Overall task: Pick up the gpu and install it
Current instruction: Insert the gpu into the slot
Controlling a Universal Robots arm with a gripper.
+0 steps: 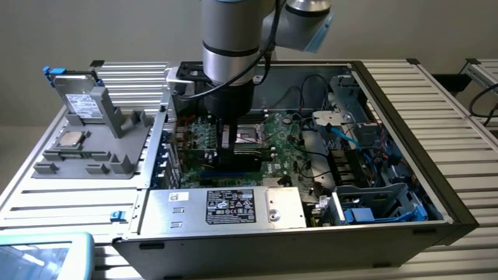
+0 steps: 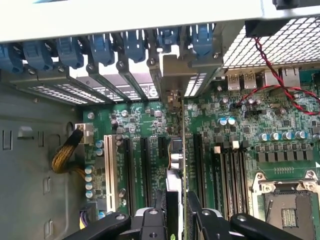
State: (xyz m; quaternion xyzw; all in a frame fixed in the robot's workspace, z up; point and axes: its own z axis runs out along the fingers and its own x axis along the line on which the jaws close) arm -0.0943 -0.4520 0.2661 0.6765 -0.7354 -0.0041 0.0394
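Note:
The gpu [image 2: 176, 148] stands on edge over the green motherboard [image 2: 145, 120], lined up with an expansion slot. Its silver end bracket [image 2: 175, 75] reaches the case's rear wall below the blue latches [image 2: 135, 45]. My gripper [image 2: 176, 222] is shut on the card, with a black finger [image 2: 150, 220] against each face. In the exterior view the arm reaches straight down into the open computer case [image 1: 404, 122]. There the gripper [image 1: 233, 156] sits low over the board, with part of the dark gpu [image 1: 253, 151] showing beside it.
A grey fixture [image 1: 116, 134] on the exterior view's left holds a silver drive with blue tabs [image 1: 78, 96] and a processor chip [image 1: 72, 139]. The power supply [image 1: 233, 207] lies near the front. The processor socket [image 2: 287, 210], memory slots [image 2: 230, 170], yellow cables [image 2: 65, 155] and red-black wires [image 2: 280, 85] crowd the board.

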